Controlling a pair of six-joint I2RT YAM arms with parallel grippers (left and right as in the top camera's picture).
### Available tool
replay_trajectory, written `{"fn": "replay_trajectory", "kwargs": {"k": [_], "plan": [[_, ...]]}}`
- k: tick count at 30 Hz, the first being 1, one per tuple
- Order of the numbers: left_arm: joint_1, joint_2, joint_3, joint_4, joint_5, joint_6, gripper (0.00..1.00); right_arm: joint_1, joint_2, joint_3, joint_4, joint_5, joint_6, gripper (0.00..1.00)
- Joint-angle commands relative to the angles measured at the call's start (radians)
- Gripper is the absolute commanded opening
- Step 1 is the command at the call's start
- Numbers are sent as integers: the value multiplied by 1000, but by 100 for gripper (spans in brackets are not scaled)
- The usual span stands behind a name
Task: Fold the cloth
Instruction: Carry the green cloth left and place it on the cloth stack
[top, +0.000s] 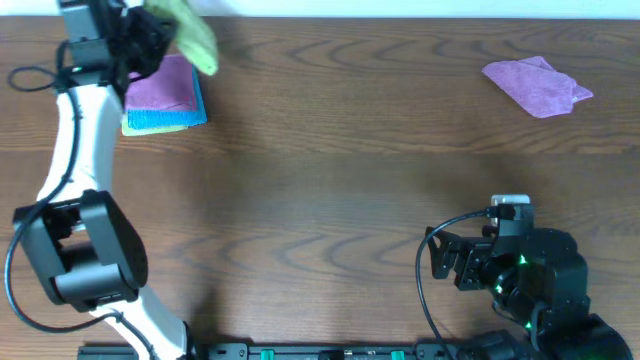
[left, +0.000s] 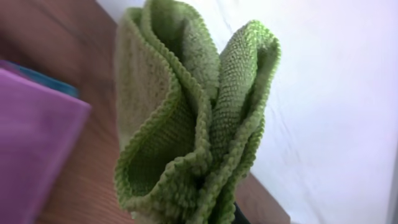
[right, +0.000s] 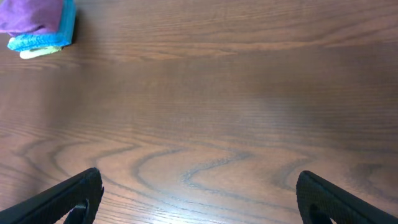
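Note:
The lime-green cloth (top: 192, 32) hangs bunched and folded from my left gripper (top: 150, 38) at the table's far left corner, lifted above the stack of cloths there. In the left wrist view the cloth (left: 186, 118) fills the middle of the frame in several layers and hides the fingers, which are shut on it. My right gripper (right: 199, 193) is open and empty, raised over bare wood near the front right; it also shows in the overhead view (top: 445, 262).
A folded purple cloth (top: 160, 85) lies on a folded blue cloth (top: 165, 118) at the far left, under my left gripper; both show in the right wrist view (right: 37, 22). A crumpled purple cloth (top: 537, 85) lies at the far right. The table's far edge meets a white wall.

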Motion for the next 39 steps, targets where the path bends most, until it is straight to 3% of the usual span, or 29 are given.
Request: {"fn": "replay_trajectory", "kwargs": {"k": [1, 29, 39], "plan": [[34, -3, 19, -14, -5, 47, 6, -8, -3, -7, -2, 10, 14, 99], [62, 129, 19, -32, -29, 88, 6, -8, -2, -7, -2, 10, 14, 99], [94, 129, 19, -132, -56, 96, 6, -8, -3, -7, -2, 10, 14, 99]]}}
